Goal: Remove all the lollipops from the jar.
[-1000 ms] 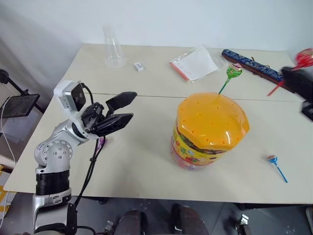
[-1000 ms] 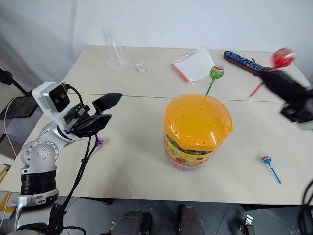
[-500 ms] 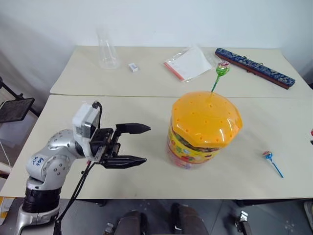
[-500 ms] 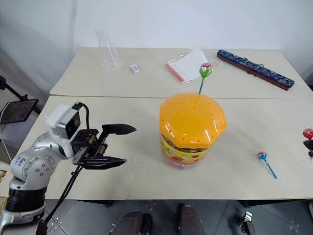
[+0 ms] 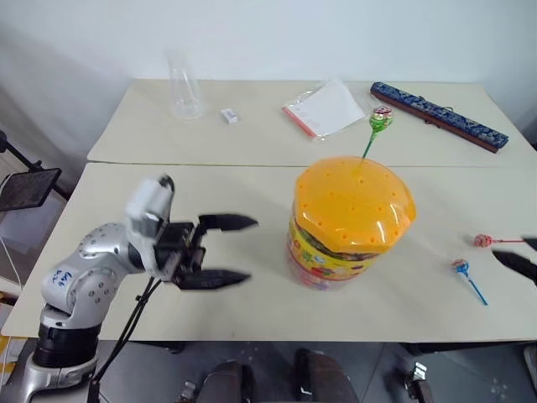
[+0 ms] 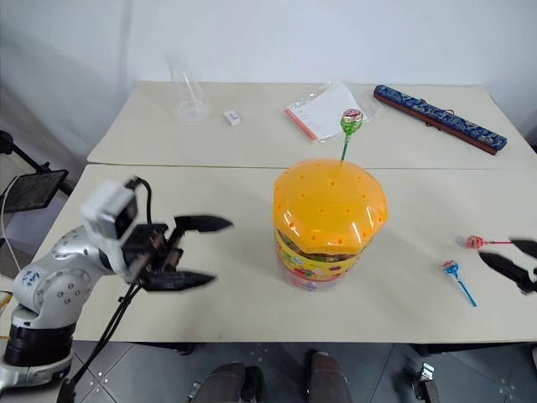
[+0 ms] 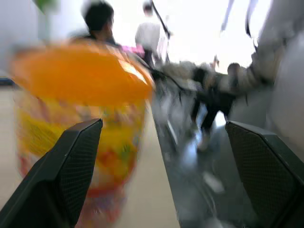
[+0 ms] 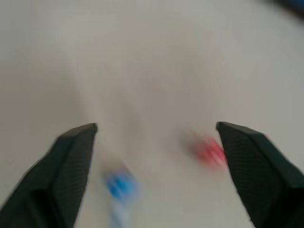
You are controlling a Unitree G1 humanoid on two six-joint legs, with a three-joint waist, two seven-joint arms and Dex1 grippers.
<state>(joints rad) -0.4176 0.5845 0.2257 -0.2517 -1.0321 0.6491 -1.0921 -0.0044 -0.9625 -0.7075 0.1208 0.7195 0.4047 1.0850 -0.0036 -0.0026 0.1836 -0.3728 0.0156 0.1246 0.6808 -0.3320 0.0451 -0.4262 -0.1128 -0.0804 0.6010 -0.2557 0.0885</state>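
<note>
**Red lollipop set down; one green one left in the jar**

The right gripper (image 6: 513, 259) sits low at the table's right edge with its two black fingers spread wide and nothing between them. The red lollipop (image 6: 476, 242) lies on the tabletop at its fingertips, stick pointing toward them, and the blue lollipop (image 6: 450, 269) lies close beside it. This looks like the release that ends one removal.

The left gripper (image 5: 226, 249) hovers to the left of the jar (image 5: 348, 220), fingers parted wide and empty, pointing at its side.

The jar stands mid-table: a round clear tub with a bright printed label, capped by a glossy domed orange lid pricked with small holes. A green lollipop (image 5: 381, 117) stands in one hole at the far edge of the lid, its small wrapped head high on a thin stick.

The next move, by my reading, calls for a gripper to rise above the lid, pinch that slim stick and draw it straight up, so the light tub is not tipped.
</note>
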